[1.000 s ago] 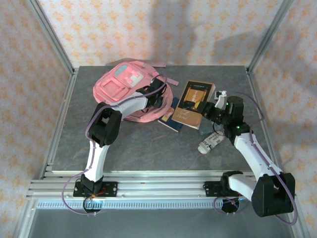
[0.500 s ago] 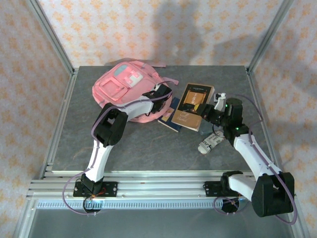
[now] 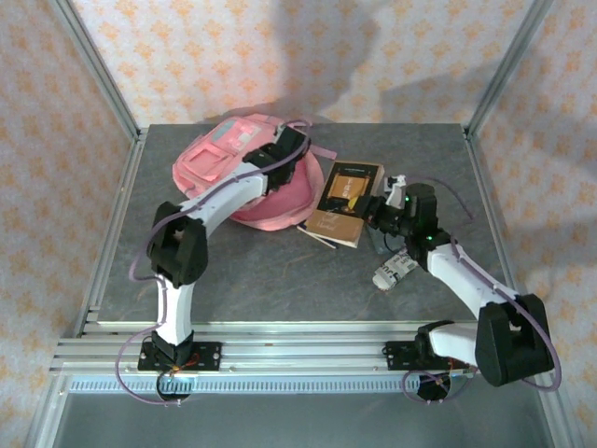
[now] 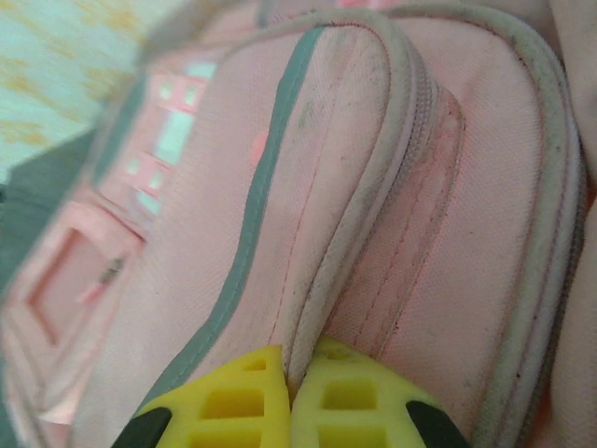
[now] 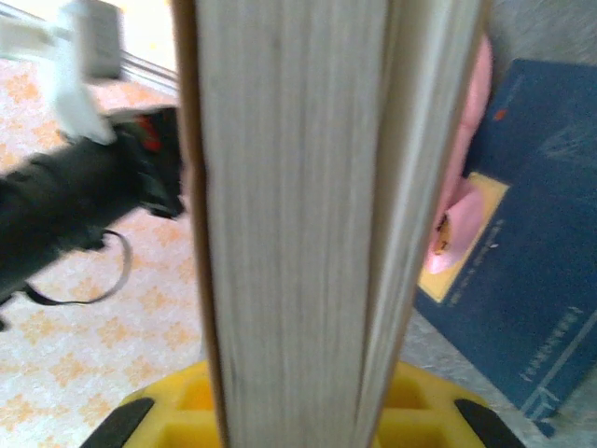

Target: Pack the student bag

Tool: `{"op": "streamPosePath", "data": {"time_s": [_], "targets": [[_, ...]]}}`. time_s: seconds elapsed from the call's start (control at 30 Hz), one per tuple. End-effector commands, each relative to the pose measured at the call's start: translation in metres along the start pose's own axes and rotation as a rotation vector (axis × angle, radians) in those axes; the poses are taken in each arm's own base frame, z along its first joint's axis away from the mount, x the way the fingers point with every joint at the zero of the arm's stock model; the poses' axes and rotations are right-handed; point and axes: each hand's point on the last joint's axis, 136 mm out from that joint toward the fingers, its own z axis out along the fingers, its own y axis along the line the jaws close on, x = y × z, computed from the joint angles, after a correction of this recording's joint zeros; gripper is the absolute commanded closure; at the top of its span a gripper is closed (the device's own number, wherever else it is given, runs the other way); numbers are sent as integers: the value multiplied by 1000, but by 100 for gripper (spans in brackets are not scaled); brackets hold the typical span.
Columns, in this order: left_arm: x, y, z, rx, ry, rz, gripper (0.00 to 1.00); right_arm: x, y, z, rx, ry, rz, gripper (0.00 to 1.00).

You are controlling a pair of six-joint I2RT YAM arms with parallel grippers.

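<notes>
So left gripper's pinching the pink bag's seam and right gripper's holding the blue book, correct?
One slip: the right gripper holds the brown book, seen edge-on in the right wrist view; the blue book lies flat beyond it. The left gripper does pinch the student bag at its seam.

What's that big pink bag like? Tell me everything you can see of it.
The student bag is a large pink fabric backpack with grey-piped seams, a zip, front pockets, a light blue and white patch and a pink strap trailing right. It lies front-up at the far left of the table. The left pincer is shut on a piped seam near its right edge. The brown book held by the right pincer is just beside it.
</notes>
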Motion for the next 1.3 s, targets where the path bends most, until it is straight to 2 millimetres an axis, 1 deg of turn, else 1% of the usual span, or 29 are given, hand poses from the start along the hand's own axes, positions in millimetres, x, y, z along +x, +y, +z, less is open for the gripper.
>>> {"op": "streamPosePath", "data": {"time_s": [0.0,0.1,0.2,0.27,0.4,0.63,0.73,0.77,0.83,0.87,0.9,0.97,1.03,1.1,1.17,1.27], "targets": [[-54,53,-57,-73,-151,-109,100,-35,50,7,-154,-117,-38,100],[-67,62,-71,-70,-183,-138,100,-39,56,27,-190,-122,14,100],[-73,68,-76,-81,-191,-147,100,-43,59,57,-211,-114,67,100],[-74,68,-79,-74,-196,-162,100,-46,55,80,-199,-111,110,100],[-74,65,-81,-40,-199,-187,100,-47,59,130,-237,-66,167,100],[-72,56,-80,11,-199,-228,100,-38,52,220,-201,-17,276,100],[-72,54,-78,15,-195,-235,100,-36,61,263,-219,-14,307,100],[-70,53,-77,16,-191,-234,100,-35,63,281,-215,-9,318,100],[-67,52,-76,17,-185,-236,100,-31,67,308,-216,3,337,100],[-66,53,-76,16,-185,-239,100,-28,68,324,-216,16,353,96],[-64,53,-76,16,-184,-241,100,-25,68,339,-214,32,368,89],[-62,54,-74,12,-183,-246,100,-17,65,359,-203,64,386,78],[-59,53,-72,9,-175,-244,100,-12,59,370,-162,96,385,60],[-55,52,-69,5,-167,-239,100,-8,51,370,-85,126,340,47],[-51,52,-67,-4,-162,-234,100,-6,44,359,-7,146,285,41],[-47,52,-62,-12,-154,-233,100,-7,34,326,82,160,227,37]]}}
